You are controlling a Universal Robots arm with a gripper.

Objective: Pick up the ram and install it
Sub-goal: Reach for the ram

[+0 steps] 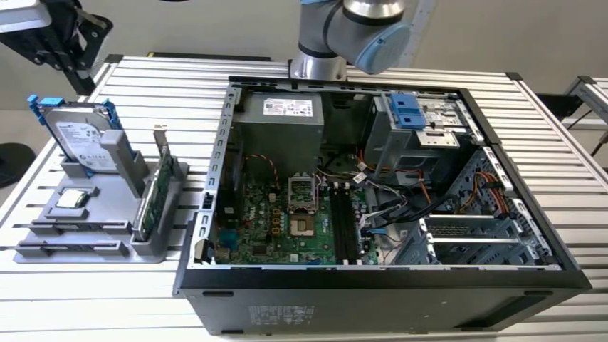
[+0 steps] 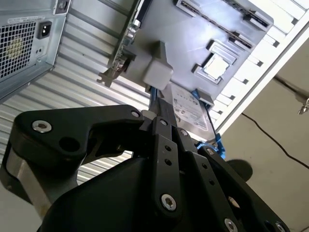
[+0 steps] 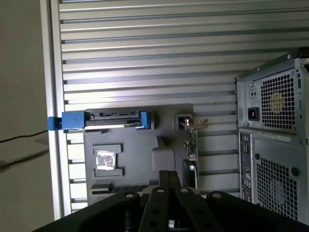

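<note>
My gripper (image 1: 68, 58) hangs high at the exterior view's left, above the grey parts holder (image 1: 90, 214), and its fingers meet with nothing between them in both wrist views (image 2: 153, 117) (image 3: 169, 175). A long dark strip (image 1: 74, 225) lies along the holder's front rails and looks like the ram; I cannot tell for sure. The open computer case (image 1: 380, 278) stands at the exterior view's right. Inside it, the green motherboard (image 1: 275, 228) carries black memory slots (image 1: 344, 224).
On the holder stand a silver hard drive with blue rails (image 1: 81, 139), a green card with a metal bracket (image 1: 156, 189) and a small square chip (image 1: 74, 199). The slatted metal table (image 1: 171, 78) ends just beyond the holder. Cables (image 1: 399, 192) cross the case.
</note>
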